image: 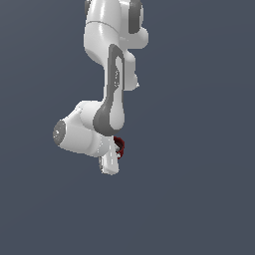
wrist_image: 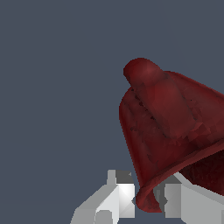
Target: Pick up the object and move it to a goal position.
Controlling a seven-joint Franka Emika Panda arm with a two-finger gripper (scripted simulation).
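The object is a small dark red mug (wrist_image: 170, 127) that fills much of the wrist view, with its handle (wrist_image: 151, 83) turned toward the camera and its dark interior (wrist_image: 210, 170) showing at the edge. My gripper (wrist_image: 148, 197) is shut on the mug's rim, one white finger (wrist_image: 120, 194) outside the wall and the other finger (wrist_image: 177, 199) inside it. In the exterior view only a sliver of the mug (image: 120, 146) peeks out beside the white hand, and the gripper (image: 116, 153) is mostly hidden behind the wrist.
The white arm (image: 112, 74) comes down from the top of the exterior view and folds at a bulky joint (image: 79, 132). Everything behind is a uniform dark grey-blue with no surface, edge or marker showing.
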